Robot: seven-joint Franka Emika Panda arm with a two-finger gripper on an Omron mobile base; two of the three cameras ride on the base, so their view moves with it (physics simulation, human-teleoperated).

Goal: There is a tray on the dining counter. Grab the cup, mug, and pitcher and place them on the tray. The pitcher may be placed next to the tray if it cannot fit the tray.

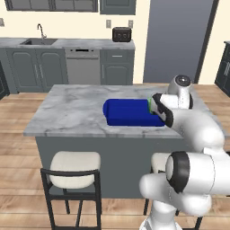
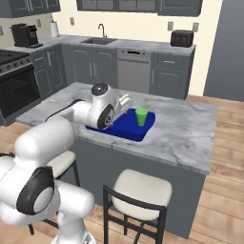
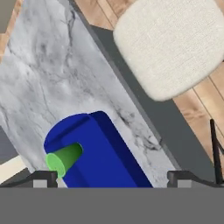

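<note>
Tool (image 3: pixel 111 178) gapes wide and empty above tray (image 2: pixel 121 127) bearing upright cup (image 2: pixel 141 116).

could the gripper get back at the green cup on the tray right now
Probably yes: the gripper is open just above the blue tray, and the cup stands upright with nothing between them.

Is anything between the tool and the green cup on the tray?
Nothing visible. The green cup stands upright in the blue tray, and the open tool sits just above it with empty tray floor between.
</note>
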